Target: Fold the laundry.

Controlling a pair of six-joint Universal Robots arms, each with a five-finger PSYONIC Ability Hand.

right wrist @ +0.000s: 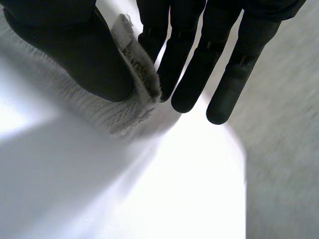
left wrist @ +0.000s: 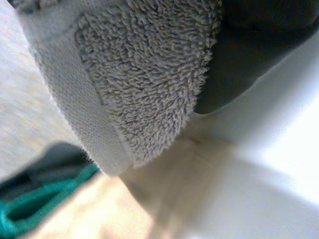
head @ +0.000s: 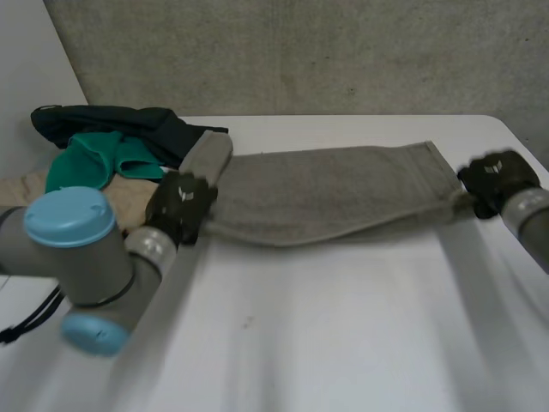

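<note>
One long grey towel, looped terry pile

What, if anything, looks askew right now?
The towel hangs unevenly: its near edge sags between left hand and right hand, and its end at the left hand curls over. Nothing spilled.

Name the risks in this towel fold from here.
The right robot hand pinches only a thin edge of the grey towel, so tension may pull it free. The left robot hand holds its end close to the green garment in the pile and might snag it. The towel's near edge sags, so the fold may land uneven.
</note>
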